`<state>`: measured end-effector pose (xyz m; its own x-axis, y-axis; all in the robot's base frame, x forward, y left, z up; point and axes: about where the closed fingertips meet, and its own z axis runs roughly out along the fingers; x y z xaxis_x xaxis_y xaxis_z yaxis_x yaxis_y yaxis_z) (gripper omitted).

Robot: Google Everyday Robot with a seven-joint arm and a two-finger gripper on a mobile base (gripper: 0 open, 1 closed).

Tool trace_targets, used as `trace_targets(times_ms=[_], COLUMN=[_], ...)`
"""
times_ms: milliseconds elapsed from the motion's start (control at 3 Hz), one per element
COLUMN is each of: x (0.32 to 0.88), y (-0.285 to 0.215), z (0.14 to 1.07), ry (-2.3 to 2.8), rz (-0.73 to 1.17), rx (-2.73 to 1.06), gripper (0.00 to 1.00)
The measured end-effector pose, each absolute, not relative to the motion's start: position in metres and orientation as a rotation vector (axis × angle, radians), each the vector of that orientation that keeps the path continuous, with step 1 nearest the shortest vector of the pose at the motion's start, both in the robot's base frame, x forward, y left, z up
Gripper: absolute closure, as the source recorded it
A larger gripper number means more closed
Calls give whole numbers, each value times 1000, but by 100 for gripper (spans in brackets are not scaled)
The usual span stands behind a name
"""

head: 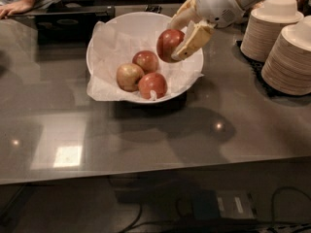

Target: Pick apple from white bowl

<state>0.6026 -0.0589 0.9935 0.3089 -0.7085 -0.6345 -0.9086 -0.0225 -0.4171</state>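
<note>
Where the grey table [160, 144] ended at its near edge, dark cables [284, 203] showed below it, and a bright square of reflected light [67, 156] lay on the glossy top toward the left. Further in stood the white bowl [95, 52], wide and shallow, lined with crumpled white paper [114, 40] that spilled over its near rim. Three apples rested inside it, close together: an orange-red apple [152, 85] nearest, a pale tan-yellow apple [129, 76] just to its left and touching it, and a reddish apple [146, 61] behind them.

Above the right side of the bowl, clear of the paper and of the other fruit, the apple [166, 42] hung in the air, dark red. The gripper [176, 41] was clamped on it, one tan finger [194, 39] pressed along its right side and the other [181, 16] against its far side. The white arm [226, 1] reached in from the upper right.

To the right of the bowl, two tall stacks of beige paper bowls [290, 57] sat on a black mat [251, 62], well apart from the apple. At the far left edge of the table, beyond a dark flat object [68, 21], a person's hand [14, 7] rested on the surface.
</note>
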Motion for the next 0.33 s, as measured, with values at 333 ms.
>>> trace_targets(times_ms=[333], x=[603], y=[-59], z=[994], ry=[1453], rz=[317], rx=[-1782], gripper=[100])
